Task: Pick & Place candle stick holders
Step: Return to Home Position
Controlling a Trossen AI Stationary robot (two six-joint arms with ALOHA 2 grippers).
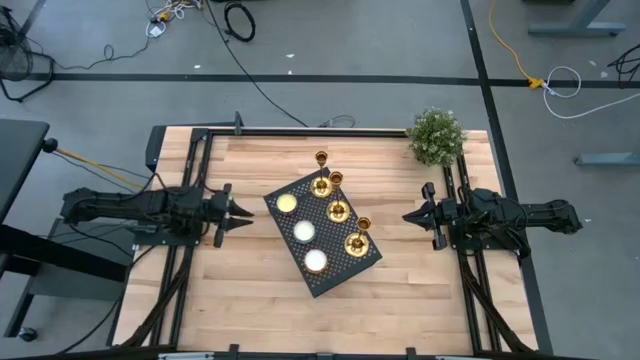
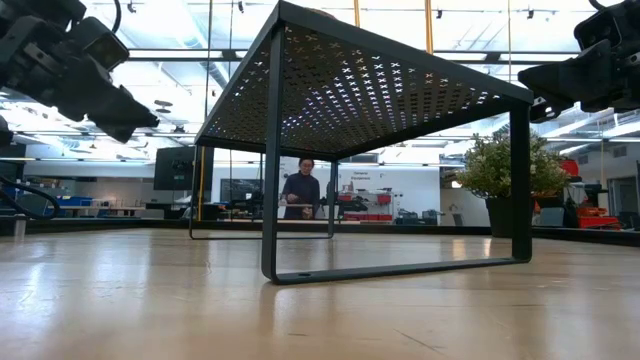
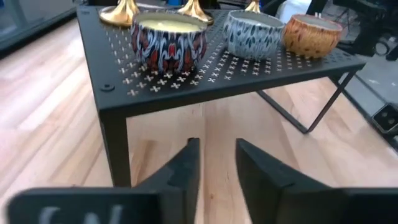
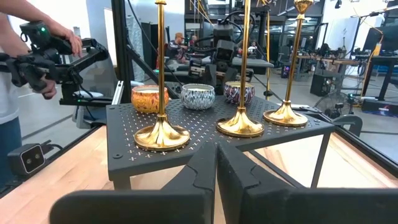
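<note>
left end effector (image 1: 238,212) at 9 o'clock of shelf (image 1: 338,272), parted, empty; right end effector (image 1: 410,215) at 3, clenched, empty. could clip tall holders (image 1: 338,211) on that side if swung wide, toppling them.

Black shelf (image 1: 338,268) sits skewed on the table (image 1: 250,290): three gold holders (image 1: 338,211) along its right side, three candles (image 1: 303,231) along its left. Left gripper (image 1: 238,212) and right gripper (image 1: 415,213) hover well clear either side

You have a grey floor (image 1: 400,40) crossed by black tape (image 1: 350,79) and loose cables (image 1: 238,20), with 1 person (image 2: 301,190) far back under bright ceiling lights (image 2: 175,28).
</note>
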